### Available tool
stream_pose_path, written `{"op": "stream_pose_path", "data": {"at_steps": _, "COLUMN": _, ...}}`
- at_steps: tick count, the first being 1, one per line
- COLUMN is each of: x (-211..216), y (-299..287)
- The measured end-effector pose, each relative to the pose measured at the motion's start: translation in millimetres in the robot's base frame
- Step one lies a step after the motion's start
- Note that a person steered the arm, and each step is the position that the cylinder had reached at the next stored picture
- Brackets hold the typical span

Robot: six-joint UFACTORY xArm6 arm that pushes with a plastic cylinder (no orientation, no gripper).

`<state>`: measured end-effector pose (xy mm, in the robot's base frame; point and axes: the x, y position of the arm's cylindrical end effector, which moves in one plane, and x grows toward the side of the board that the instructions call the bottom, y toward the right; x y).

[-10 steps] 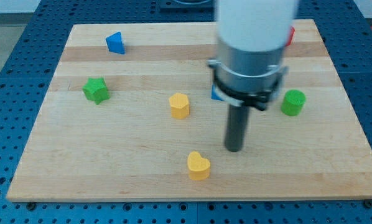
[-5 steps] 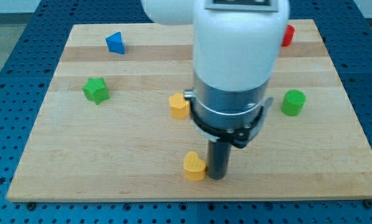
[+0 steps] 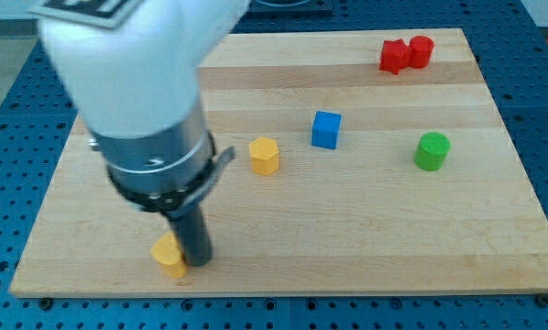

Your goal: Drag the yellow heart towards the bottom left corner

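Note:
The yellow heart point(image 3: 169, 256) lies near the bottom edge of the wooden board point(image 3: 366, 229), left of the middle. My tip point(image 3: 197, 262) touches its right side. The arm's big white and grey body covers the view's upper left and hides part of the heart and the blocks behind it.
A yellow hexagon block point(image 3: 265, 155) sits mid-board. A blue cube point(image 3: 326, 129) is to its right. A green cylinder point(image 3: 432, 150) is at the right. Two red blocks point(image 3: 405, 53) sit at the top right. The green star and blue triangle are hidden by the arm.
My tip has moved left along the bottom edge, pushing the yellow heart leftwards with it. The arm now uncovers the blue cube and red blocks and hides the left blocks.

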<state>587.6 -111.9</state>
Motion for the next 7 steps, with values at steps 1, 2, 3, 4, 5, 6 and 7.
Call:
{"op": "stream_pose_path", "data": {"at_steps": 1, "x": 0.0, "y": -46.2}}
{"op": "stream_pose_path", "data": {"at_steps": 2, "x": 0.0, "y": -65.0}}
{"op": "stream_pose_path", "data": {"at_steps": 3, "x": 0.6, "y": -40.1}}
{"op": "stream_pose_path", "data": {"at_steps": 4, "x": -14.6, "y": 56.5}}
{"op": "stream_pose_path", "data": {"at_steps": 5, "x": -43.0, "y": 133.4}}
{"op": "stream_pose_path", "data": {"at_steps": 6, "x": -81.9, "y": 167.1}}
{"op": "stream_pose_path", "data": {"at_steps": 7, "x": -116.7, "y": 155.3}}
